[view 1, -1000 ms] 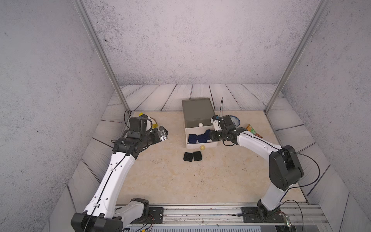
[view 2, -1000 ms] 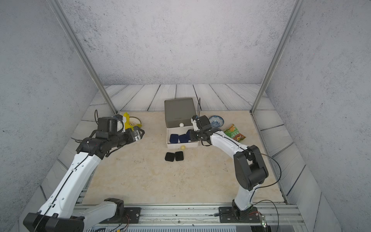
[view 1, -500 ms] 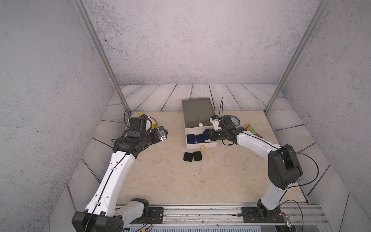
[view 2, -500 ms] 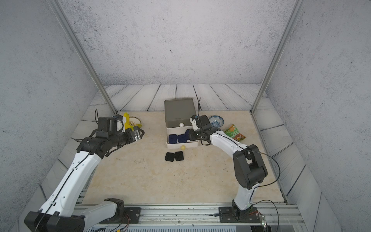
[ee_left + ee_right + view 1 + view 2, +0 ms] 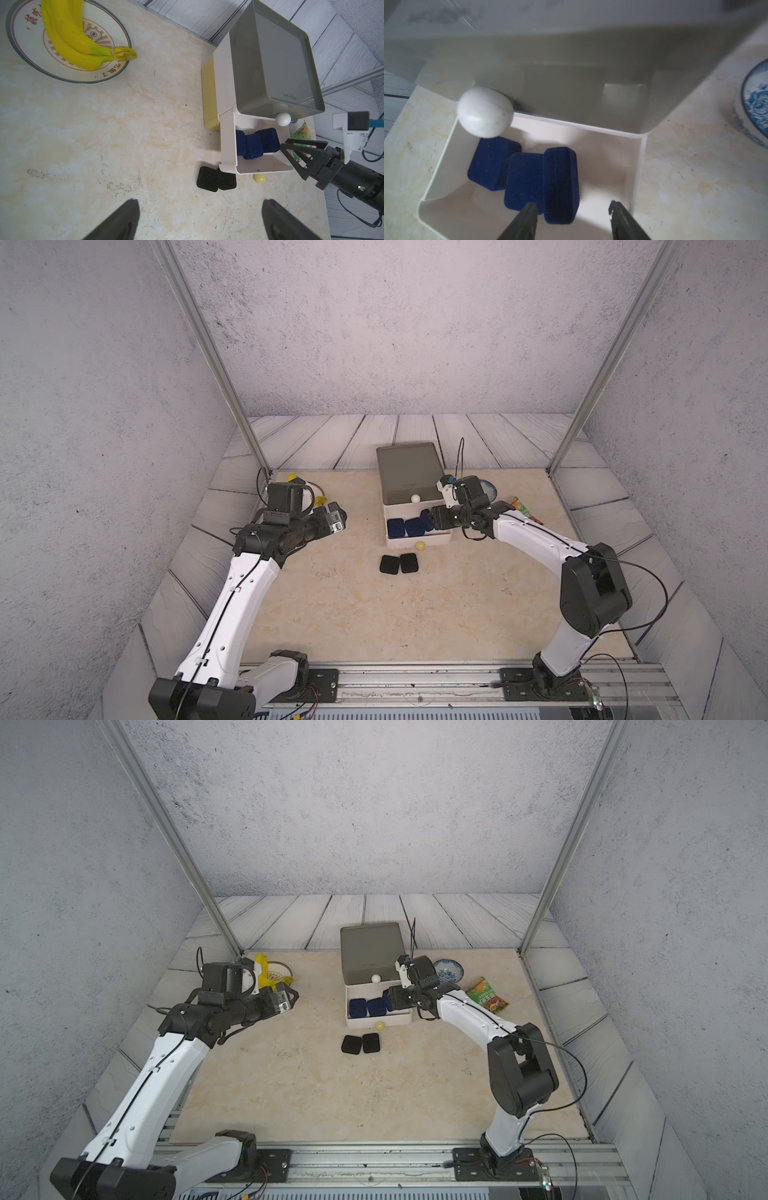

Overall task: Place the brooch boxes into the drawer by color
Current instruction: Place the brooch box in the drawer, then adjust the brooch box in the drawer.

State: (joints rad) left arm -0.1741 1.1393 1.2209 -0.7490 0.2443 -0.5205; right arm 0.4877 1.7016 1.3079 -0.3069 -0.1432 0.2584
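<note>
You have the right gripper (image 5: 572, 205) reaching over the pulled-out white drawer (image 5: 436, 539) of the cabinet (image 5: 407, 466), which sits near the centre in both top views. Its jaws are parted and clamp nothing. Three dark blue boxes (image 5: 525, 180) lie inside that white drawer, crowded toward one side wall. Two lie flat and overlap a little, and the upright blue box (image 5: 560, 185) stands on edge, leaning against the middle one. That box sits between your right fingers (image 5: 620, 218). The far finger is clearly off it, but the close-up is too tight to tell whether the other one brushes the neighbouring box. The grey top drawer (image 5: 276, 68) is pushed in, with its white knob (image 5: 415, 498) above the blue boxes, and a yellow knob (image 5: 421, 546) shows at the front of the white drawer. Two black boxes (image 5: 399, 563) rest side by side, touching, on the table (image 5: 332, 614) just below the cabinet in the frame. Your left gripper (image 5: 199, 205) hangs at centre left of the top views, well apart from the cabinet, with its jaws spread wide and empty. Behind it is a plate (image 5: 122, 68) carrying bananas (image 5: 72, 37). A blue-patterned bowl (image 5: 449, 969) and a green snack packet (image 5: 484, 996) lie to the right of the cabinet.
</note>
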